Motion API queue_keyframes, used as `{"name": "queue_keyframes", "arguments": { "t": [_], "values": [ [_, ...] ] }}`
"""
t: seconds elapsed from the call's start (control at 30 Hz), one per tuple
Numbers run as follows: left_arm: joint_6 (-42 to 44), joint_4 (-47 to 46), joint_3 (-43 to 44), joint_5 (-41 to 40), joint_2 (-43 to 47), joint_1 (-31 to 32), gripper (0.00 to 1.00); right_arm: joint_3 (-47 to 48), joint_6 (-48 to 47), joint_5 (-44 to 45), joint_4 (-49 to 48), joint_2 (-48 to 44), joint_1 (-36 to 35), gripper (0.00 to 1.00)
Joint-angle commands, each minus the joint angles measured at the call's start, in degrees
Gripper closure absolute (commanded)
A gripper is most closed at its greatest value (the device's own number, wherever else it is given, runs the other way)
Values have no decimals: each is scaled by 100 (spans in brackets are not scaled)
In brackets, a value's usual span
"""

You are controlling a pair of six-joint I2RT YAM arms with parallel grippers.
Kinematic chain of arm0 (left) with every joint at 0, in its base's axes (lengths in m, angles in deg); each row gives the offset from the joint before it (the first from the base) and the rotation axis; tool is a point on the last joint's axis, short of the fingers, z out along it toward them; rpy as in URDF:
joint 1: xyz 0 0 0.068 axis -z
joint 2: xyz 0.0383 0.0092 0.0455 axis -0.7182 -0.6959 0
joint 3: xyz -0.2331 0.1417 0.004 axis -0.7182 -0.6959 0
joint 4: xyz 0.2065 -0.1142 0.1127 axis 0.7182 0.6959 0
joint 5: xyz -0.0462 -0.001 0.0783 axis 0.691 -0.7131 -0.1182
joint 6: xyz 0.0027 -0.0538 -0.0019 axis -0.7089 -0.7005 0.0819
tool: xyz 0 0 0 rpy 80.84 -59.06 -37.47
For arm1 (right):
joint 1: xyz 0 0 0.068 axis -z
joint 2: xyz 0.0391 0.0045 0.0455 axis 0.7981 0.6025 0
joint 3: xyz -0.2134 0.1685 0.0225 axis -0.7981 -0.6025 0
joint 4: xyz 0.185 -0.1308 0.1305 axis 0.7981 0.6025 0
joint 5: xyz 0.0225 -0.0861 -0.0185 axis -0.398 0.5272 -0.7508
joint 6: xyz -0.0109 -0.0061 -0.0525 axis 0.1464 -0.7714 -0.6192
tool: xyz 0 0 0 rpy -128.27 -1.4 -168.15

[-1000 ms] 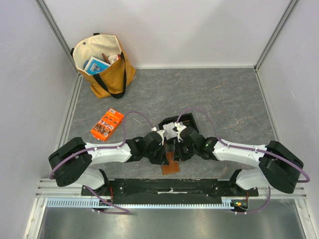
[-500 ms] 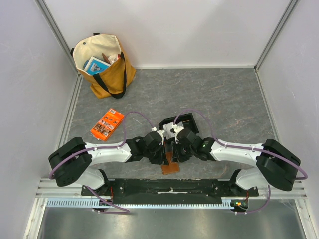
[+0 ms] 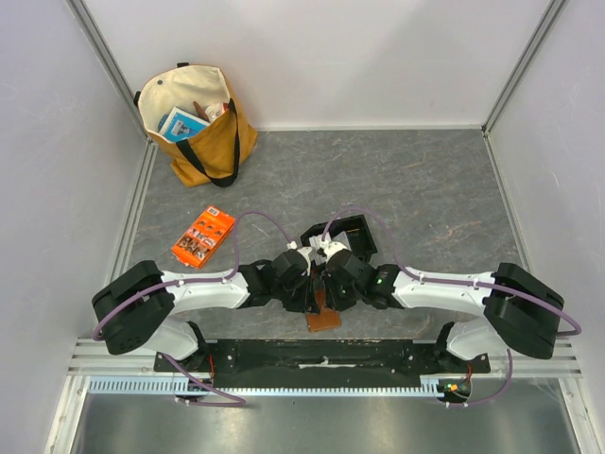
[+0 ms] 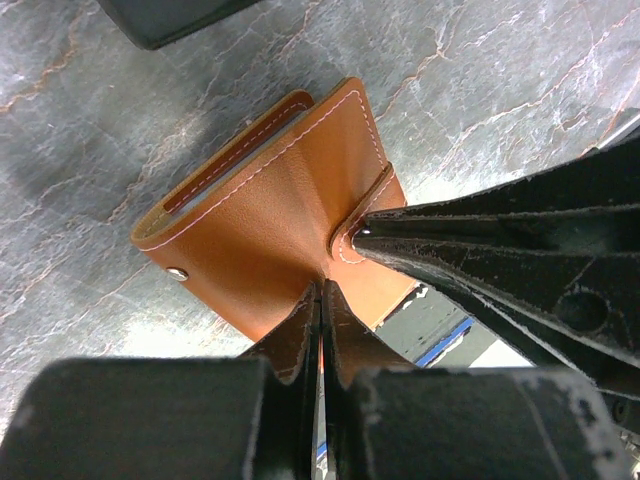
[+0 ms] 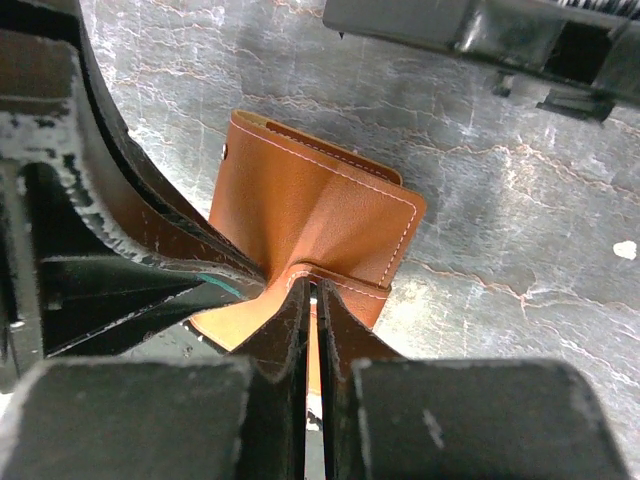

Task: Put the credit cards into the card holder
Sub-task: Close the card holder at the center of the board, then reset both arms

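From overhead: both arms are folded in over the middle of the grey marbled table [image 3: 425,189]. The left gripper [image 3: 312,291] and right gripper [image 3: 331,289] are nose to nose above the small brown leather folding card holder [image 3: 323,320], which lies near the front edge. A black rectangular plastic tray [image 3: 348,231] sits just behind them. An orange printed packet [image 3: 203,235] is off to the left, and a mustard and cream tote bag [image 3: 197,128] stands in the far left corner.

Left wrist camera now: the left gripper [image 4: 320,300] has its jaws squeezed to a sliver, pinching the near edge of the card holder [image 4: 265,205], whose leather is tented into a ridge. The right gripper [image 4: 355,235] comes in from the right, tips clamped on the stitched clasp tab. Below peeks a pale grey card [image 4: 428,322] with a blue stripe, just beside the holder — whether it's tucked underneath, I can't tell.

Right wrist camera — the right gripper [image 5: 312,300] is narrowed right down on the card holder [image 5: 310,215] flap, with the left gripper [image 5: 262,278] reaching in from the left
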Motion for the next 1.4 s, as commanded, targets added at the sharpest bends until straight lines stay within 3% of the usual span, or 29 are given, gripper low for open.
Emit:
{"name": "queue_keyframes", "arguments": {
  "t": [0.0,0.3,0.37,0.4,0.5,0.57,0.67,0.73,0.77,0.8,0.83,0.87,0.93,1.07,1.2,1.27,1.37],
  "values": [
    [92,188,-5,-334,-55,49,96,-231,265,418,403,450,-349,92],
    [56,152,-84,-378,-3,40,96,-372,863,1261,939,968,-674,97],
    [48,135,-102,-404,23,40,96,-399,933,1375,956,908,-674,92],
    [48,126,-110,-422,67,49,96,-372,933,1419,956,751,-674,85],
    [39,144,-128,-597,339,41,83,-154,837,1647,860,22,-674,64],
    [21,196,-146,-790,646,41,65,145,741,1919,851,-444,-640,52],
    [21,468,-111,-1289,1287,32,43,628,451,2184,824,-990,-447,46],
    [47,792,-41,-1650,1639,23,27,805,336,2211,842,-1289,-228,35],
    [82,968,29,-1792,1780,14,17,840,301,2228,894,-1473,-96,32],
    [100,1144,82,-1915,1903,-21,14,841,292,2315,1008,-1614,88,27],
    [109,1354,152,-2038,2018,-91,13,806,292,2421,1070,-1720,282,22],
    [127,1513,197,-2100,2106,-239,12,771,248,2465,1166,-1825,553,10],
    [275,1655,189,-1918,2290,-861,11,788,108,2501,1351,-1975,1168,2],
    [793,1804,240,-1415,2703,-2242,10,753,-217,2501,1334,-2256,2670,2],
    [1093,1963,478,-1765,2854,-2543,9,516,-561,1502,896,-2021,4584,2],
    [1067,1963,496,-1977,2889,-2543,9,472,-674,1498,825,-1801,5002,2],
    [1067,1972,444,-2240,2907,-2543,9,78,-833,2367,264,-1712,5047,2]
  ]
}}
